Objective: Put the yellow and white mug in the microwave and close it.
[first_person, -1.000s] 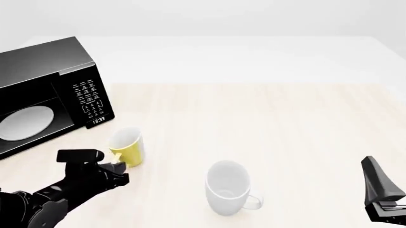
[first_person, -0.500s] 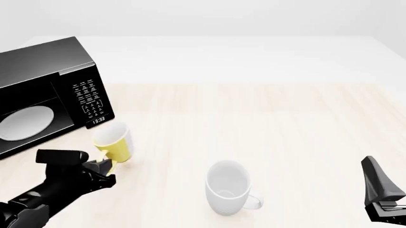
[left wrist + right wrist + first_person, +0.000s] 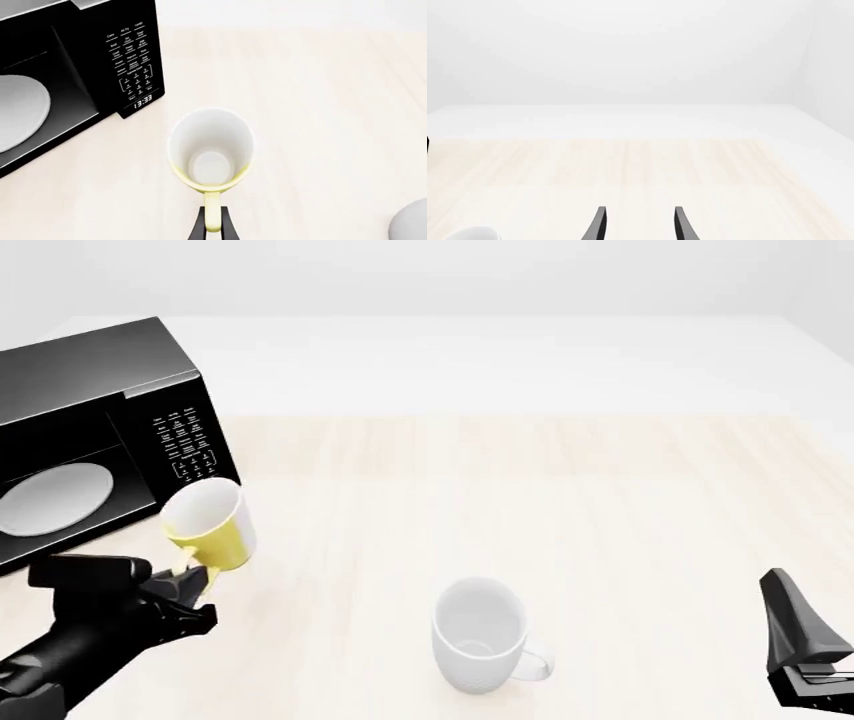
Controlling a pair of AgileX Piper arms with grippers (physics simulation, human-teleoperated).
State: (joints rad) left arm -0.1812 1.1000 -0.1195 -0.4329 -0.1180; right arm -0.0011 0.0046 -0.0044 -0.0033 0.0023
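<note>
The yellow and white mug (image 3: 211, 525) hangs in the air, tilted, just in front of the microwave's control panel (image 3: 191, 450). My left gripper (image 3: 184, 580) is shut on its yellow handle. In the left wrist view the mug (image 3: 211, 150) shows its white inside, with the handle pinched between the fingertips (image 3: 212, 225). The black microwave (image 3: 94, 430) stands at the far left with its cavity open and the white turntable plate (image 3: 54, 498) showing; its door is out of view. My right gripper (image 3: 638, 222) is open and empty at the front right (image 3: 801, 650).
A larger all-white mug (image 3: 478, 635) stands on the light wooden table (image 3: 561, 500) near the front middle; its edge shows in the left wrist view (image 3: 410, 222) and the right wrist view (image 3: 467, 234).
My left gripper has lifted the yellow mug off the table and carried it left and up, toward the microwave's opening. The right arm has not moved.
</note>
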